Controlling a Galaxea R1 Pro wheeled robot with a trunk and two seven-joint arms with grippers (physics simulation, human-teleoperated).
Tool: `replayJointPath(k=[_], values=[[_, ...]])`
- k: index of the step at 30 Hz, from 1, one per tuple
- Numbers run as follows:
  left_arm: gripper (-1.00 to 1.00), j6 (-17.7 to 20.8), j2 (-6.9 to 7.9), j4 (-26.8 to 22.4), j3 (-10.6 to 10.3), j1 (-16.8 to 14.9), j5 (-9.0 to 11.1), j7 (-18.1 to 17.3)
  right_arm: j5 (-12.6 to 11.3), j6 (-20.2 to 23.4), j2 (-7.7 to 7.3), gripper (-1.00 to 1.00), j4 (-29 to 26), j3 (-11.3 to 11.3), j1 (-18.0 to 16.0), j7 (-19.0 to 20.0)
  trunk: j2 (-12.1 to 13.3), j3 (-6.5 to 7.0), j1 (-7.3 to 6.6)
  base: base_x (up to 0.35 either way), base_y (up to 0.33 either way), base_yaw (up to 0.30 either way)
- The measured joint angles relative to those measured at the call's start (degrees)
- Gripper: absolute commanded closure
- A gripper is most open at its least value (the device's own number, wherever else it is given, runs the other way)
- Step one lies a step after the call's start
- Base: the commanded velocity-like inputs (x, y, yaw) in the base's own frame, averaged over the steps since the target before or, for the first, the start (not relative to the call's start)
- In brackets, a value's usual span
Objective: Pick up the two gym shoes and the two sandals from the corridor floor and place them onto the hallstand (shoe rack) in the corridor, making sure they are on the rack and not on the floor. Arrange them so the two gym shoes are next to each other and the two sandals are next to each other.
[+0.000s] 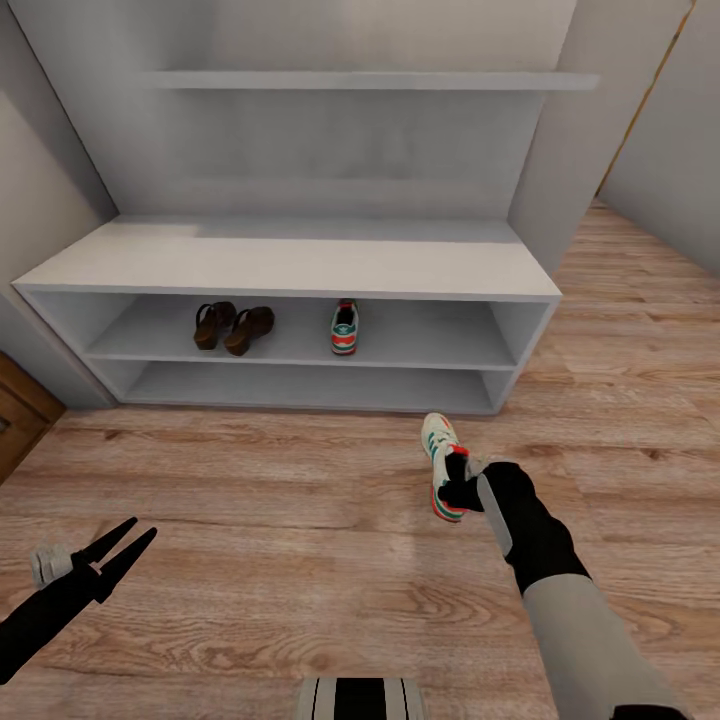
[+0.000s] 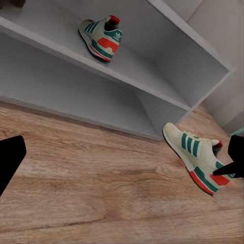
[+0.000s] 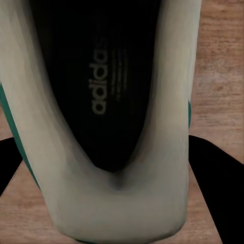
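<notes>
The white hallstand (image 1: 290,262) stands against the wall ahead. In its upper compartment the two brown sandals (image 1: 232,327) sit side by side, with one gym shoe (image 1: 344,328) (image 2: 103,37) apart to their right. The second gym shoe (image 1: 439,462) (image 2: 199,159) is low over the corridor floor (image 1: 280,500) in front of the rack's right end. My right gripper (image 1: 462,480) (image 3: 112,175) is shut on its heel, one finger on each side of the collar. My left gripper (image 1: 143,528) (image 2: 124,162) hangs open over bare planks at the lower left.
A thin floating wall shelf (image 1: 370,80) hangs above the rack. A brown wooden cabinet (image 1: 15,420) stands at the left edge. The rack's lower compartment (image 1: 300,385) holds nothing. The corridor continues to the right past a wall corner (image 1: 560,180).
</notes>
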Motion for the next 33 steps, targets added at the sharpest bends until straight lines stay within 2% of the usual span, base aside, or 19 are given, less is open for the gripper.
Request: replayJointPath(k=[6,10,18,23,29,33], values=[[-1.0,0.0,0.0,0.0,0.0,0.0,0.0,-0.1,0.0,1.1,0.15,1.0,1.0,0.0,-1.6,0.0,0.0,0.0,0.0,0.0,0.0,0.0],[-1.0,0.0,-0.05,0.0,0.0,0.0,0.0,-0.1,0.0,2.9,0.63,1.0,3.0,0.0,-4.5,0.0,0.0,0.0,0.0,0.0,0.0,0.0],[-1.0,0.0,0.0,0.0,0.1,0.0,0.0,0.0,-0.1,3.4,1.26,1.0,12.3,0.1,-12.3,0.0,0.0,0.0,0.0,0.0,0.0,0.0],[-1.0,0.0,0.0,0.0,0.1,0.0,-0.1,0.0,0.0,3.5,1.7,1.0,14.3,0.1,-16.8,0.0,0.0,0.0,0.0,0.0,0.0,0.0],[-1.0,0.0,0.0,0.0,0.1,0.0,-0.3,0.0,0.0,3.5,1.76,1.0,14.4,0.2,-17.4,0.0,0.0,0.0,0.0,0.0,0.0,0.0],[-1.0,0.0,-0.02,0.0,1.3,0.0,-0.3,0.1,0.1,3.5,1.69,1.0,14.4,0.4,-17.4,0.1,0.0,0.0,0.0,0.0,0.0,0.0]])
